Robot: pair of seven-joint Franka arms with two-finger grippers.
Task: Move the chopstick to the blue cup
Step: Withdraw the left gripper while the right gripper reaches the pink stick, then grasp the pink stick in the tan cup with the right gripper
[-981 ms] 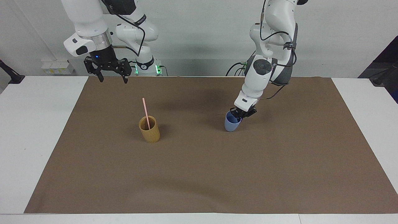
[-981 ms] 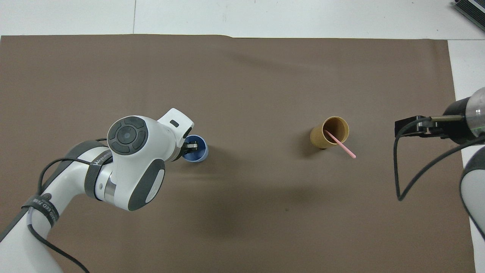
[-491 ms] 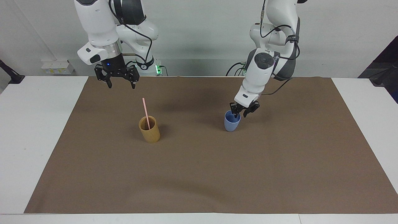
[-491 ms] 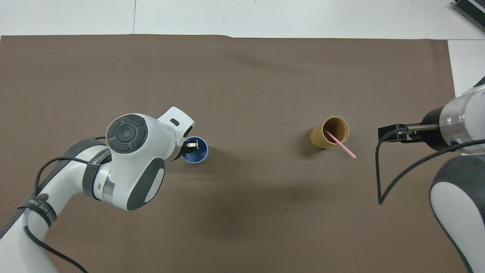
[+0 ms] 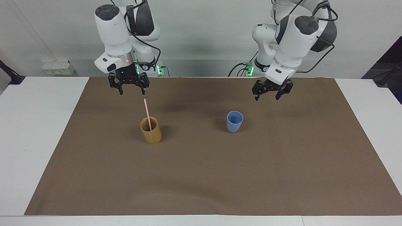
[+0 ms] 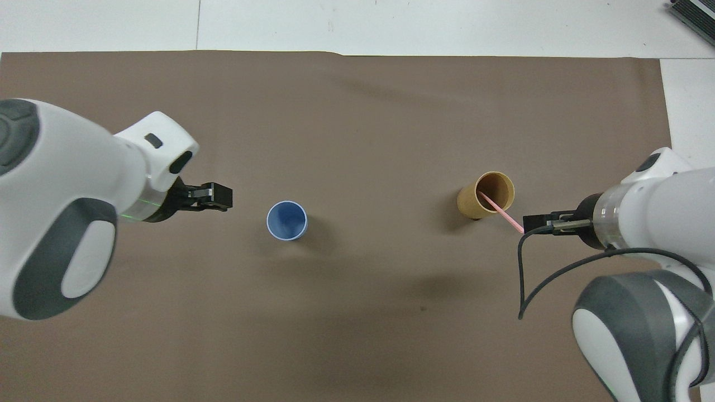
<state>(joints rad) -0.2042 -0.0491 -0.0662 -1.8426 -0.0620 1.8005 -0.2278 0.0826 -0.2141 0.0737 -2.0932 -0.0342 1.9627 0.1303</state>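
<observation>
The pale pink chopstick [image 5: 146, 114] [image 6: 501, 212] stands tilted in the tan cup [image 5: 151, 133] [image 6: 485, 196], its top end leaning toward the right arm's end of the table. The blue cup [image 5: 234, 121] [image 6: 286, 220] stands upright and empty on the mat, beside the tan cup toward the left arm's end. My right gripper [image 5: 132, 92] [image 6: 532, 224] hangs open and empty just above the chopstick's top end. Raised off the mat, my left gripper [image 5: 267, 97] [image 6: 219, 196] is also open and empty, apart from the blue cup and toward the left arm's end.
A brown mat [image 5: 201, 175] covers most of the white table [image 5: 34, 131]. A white box [image 5: 58, 67] sits by the wall at the right arm's end. A dark object [image 6: 692, 14] lies at the table's corner farthest from the robots.
My left gripper opened, let go of the blue cup's rim and rose away toward the left arm's end. My right gripper moved over toward the chopstick's top.
</observation>
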